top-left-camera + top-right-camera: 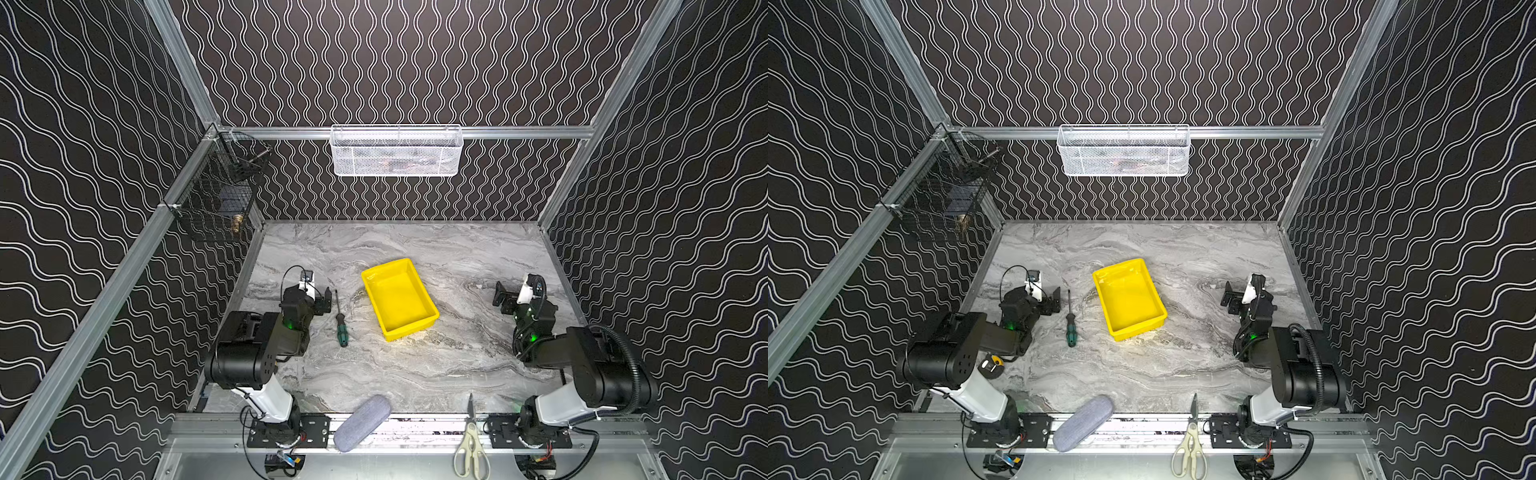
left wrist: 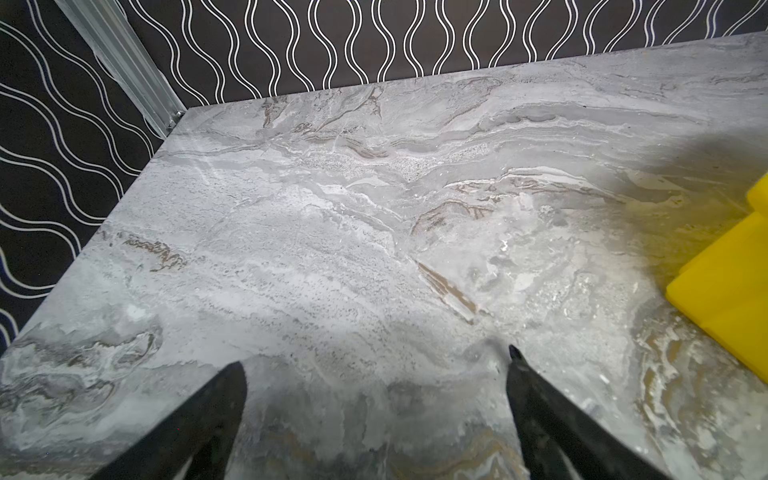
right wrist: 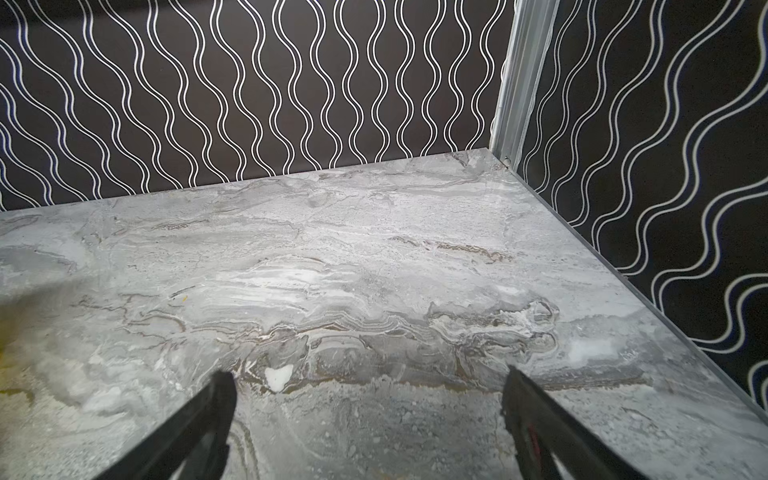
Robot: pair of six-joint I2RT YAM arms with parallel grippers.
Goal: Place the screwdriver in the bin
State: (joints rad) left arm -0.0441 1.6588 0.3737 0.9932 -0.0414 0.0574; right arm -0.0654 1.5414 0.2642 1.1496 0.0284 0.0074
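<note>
The screwdriver (image 1: 340, 321) (image 1: 1070, 321), green-and-black handle toward the front and thin shaft pointing back, lies flat on the marble table between the left arm and the bin. The yellow bin (image 1: 399, 298) (image 1: 1128, 297) stands near the table's middle, nothing visible in it; one corner of it shows in the left wrist view (image 2: 731, 286). My left gripper (image 1: 325, 300) (image 1: 1054, 300) (image 2: 376, 365) hangs open just left of the screwdriver's shaft, holding nothing. My right gripper (image 1: 503, 298) (image 1: 1231, 298) (image 3: 368, 380) is open over bare marble at the right. Only the left wrist view shows the screwdriver, just the tip of its shaft.
A grey fabric case (image 1: 361, 422) and pale-handled scissors (image 1: 471, 444) lie across the front rail. A white mesh basket (image 1: 397, 150) hangs on the back wall and a black wire basket (image 1: 216, 195) on the left wall. Patterned walls enclose the table on three sides.
</note>
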